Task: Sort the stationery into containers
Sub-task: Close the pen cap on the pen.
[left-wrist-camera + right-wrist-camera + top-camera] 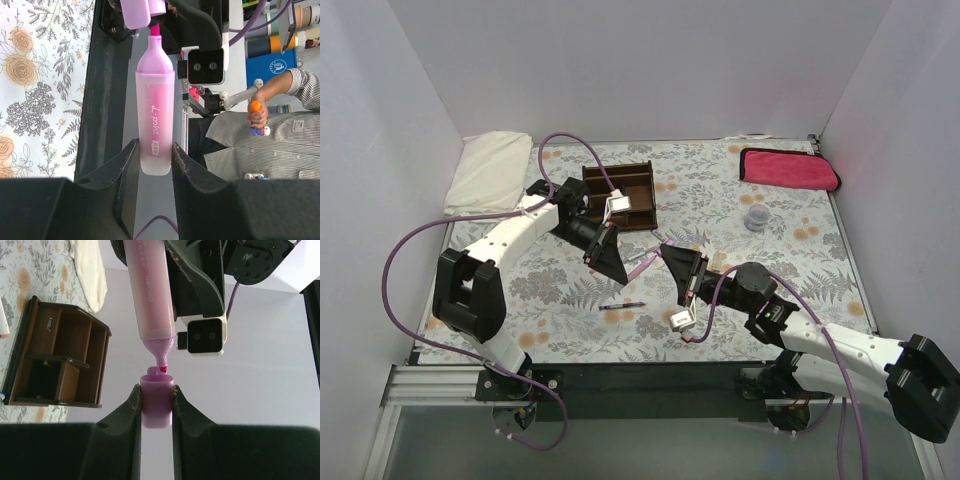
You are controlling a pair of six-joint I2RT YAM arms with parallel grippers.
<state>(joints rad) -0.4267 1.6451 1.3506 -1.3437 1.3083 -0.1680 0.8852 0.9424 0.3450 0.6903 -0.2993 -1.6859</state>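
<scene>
A pink highlighter [155,100] is held in mid-air by its butt end, my left gripper [155,145] shut on it. Its pink cap [156,410] sits in my right gripper [156,390], which is shut on it. The two grippers face each other above the table's middle [642,262], and the highlighter's bare tip [162,369] is at the cap's mouth. The dark brown wooden organizer [620,195] stands behind my left arm, its compartments also showing in the right wrist view [60,360]. A thin dark pen [622,305] lies on the floral table in front.
A white folded cloth [490,170] lies at the back left and a magenta cloth [788,168] at the back right. A small clear cup [755,218] stands right of the organizer. White walls enclose three sides.
</scene>
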